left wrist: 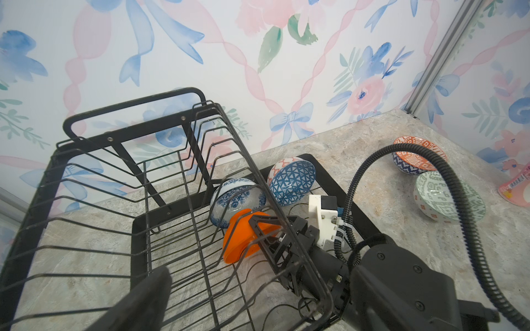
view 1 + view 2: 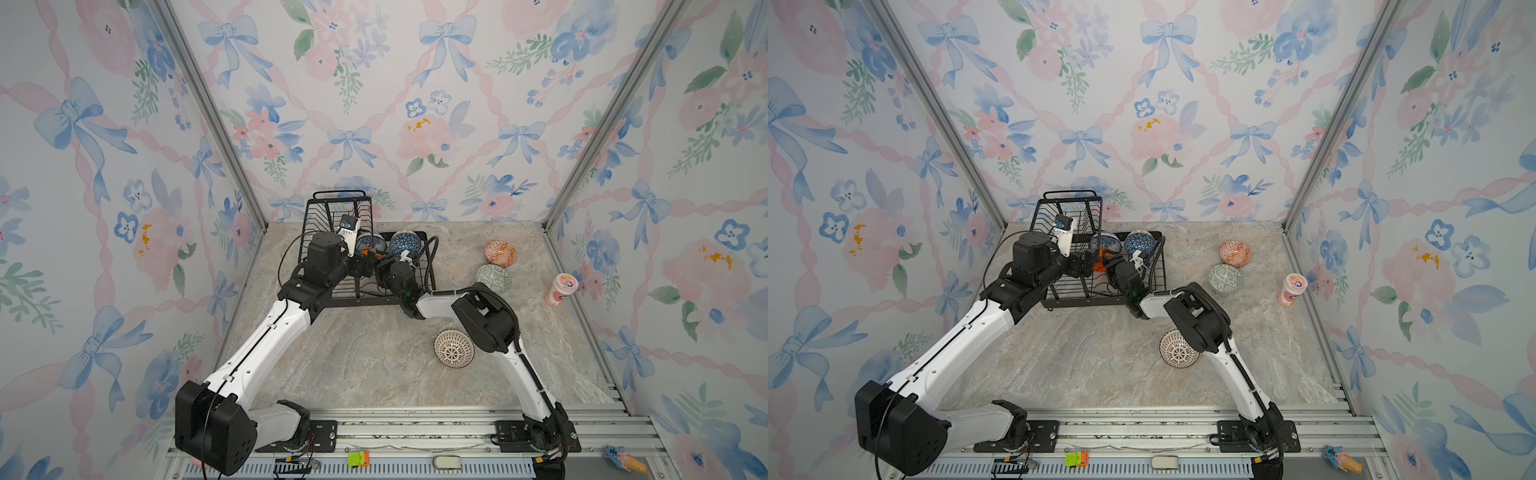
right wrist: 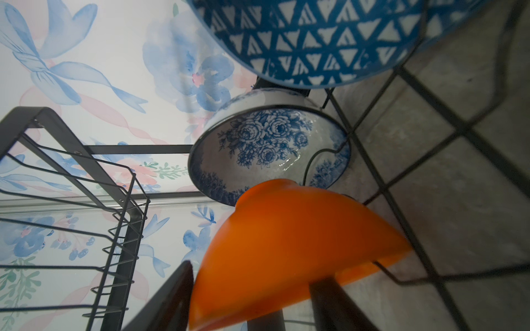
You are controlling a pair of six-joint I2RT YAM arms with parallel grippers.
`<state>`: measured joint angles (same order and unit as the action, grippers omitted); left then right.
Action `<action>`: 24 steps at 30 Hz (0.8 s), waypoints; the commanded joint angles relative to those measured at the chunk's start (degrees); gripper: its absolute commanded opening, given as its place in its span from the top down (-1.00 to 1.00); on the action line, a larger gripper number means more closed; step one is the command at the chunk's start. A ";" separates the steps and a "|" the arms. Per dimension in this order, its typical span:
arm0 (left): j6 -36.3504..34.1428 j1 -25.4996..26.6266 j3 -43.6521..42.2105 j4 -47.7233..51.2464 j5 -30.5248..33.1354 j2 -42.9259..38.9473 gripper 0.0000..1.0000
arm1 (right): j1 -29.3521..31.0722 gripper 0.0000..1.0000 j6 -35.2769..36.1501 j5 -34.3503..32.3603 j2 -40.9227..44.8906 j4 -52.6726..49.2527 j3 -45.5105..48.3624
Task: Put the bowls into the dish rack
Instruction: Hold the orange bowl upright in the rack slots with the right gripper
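The black wire dish rack (image 2: 332,216) stands at the back left. In its lower tray the blue geometric bowl (image 2: 405,244) and the blue-white floral bowl (image 2: 370,240) stand on edge. The plain orange bowl (image 3: 286,243) leans on the tray wires in front of them. My right gripper (image 3: 255,275) is open, its fingers astride the orange bowl's rim. My left gripper (image 2: 365,266) is open beside it with nothing in it; both fingers show in the left wrist view. On the table lie the white bowl with radial lines (image 2: 453,348), the pale green bowl (image 2: 494,279) and the orange-white bowl (image 2: 500,252).
A tall pink cup (image 2: 561,289) stands near the right wall. The right arm's black cable (image 1: 372,160) loops over the tray's right edge. The raised upper basket (image 1: 129,137) rises on the rack's left half. The two grippers are close together over the tray.
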<state>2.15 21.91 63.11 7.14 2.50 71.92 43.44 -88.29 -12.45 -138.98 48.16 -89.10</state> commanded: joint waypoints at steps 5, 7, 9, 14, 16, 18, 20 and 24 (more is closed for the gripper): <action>0.80 -0.33 -1.27 1.14 -0.02 -0.99 -0.96 | -0.87 -0.53 1.38 -0.12 3.52 0.22 1.73; 0.84 -0.34 -1.24 1.13 -0.08 -1.02 -0.96 | -0.92 -0.60 1.76 -0.12 3.81 0.19 2.07; 0.92 -0.35 -1.32 1.13 -0.12 -0.99 -0.96 | -1.00 -0.65 2.39 -0.12 4.36 0.19 2.35; 0.85 -0.37 -1.25 1.17 0.03 -1.06 -0.96 | -1.09 -0.87 3.03 -0.09 5.44 0.18 3.44; 0.78 -0.32 -1.24 1.19 0.04 -1.16 -0.96 | -1.31 -0.99 3.20 0.27 5.84 1.08 3.81; 0.81 -0.35 -1.30 1.15 0.01 -1.20 -0.96 | -1.45 -0.93 3.15 0.50 6.37 1.32 4.51; 0.91 -0.38 -1.26 1.19 -0.02 -1.26 -0.96 | -1.61 -0.94 3.27 0.51 7.12 1.23 5.28; 0.84 -0.37 -1.28 1.18 0.14 -1.34 -0.96 | -2.21 -0.93 2.68 1.23 9.57 2.13 7.94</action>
<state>2.15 21.91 62.78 7.16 2.50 71.50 42.30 -86.13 -11.79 -133.23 48.69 -83.00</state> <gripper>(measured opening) 0.979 0.965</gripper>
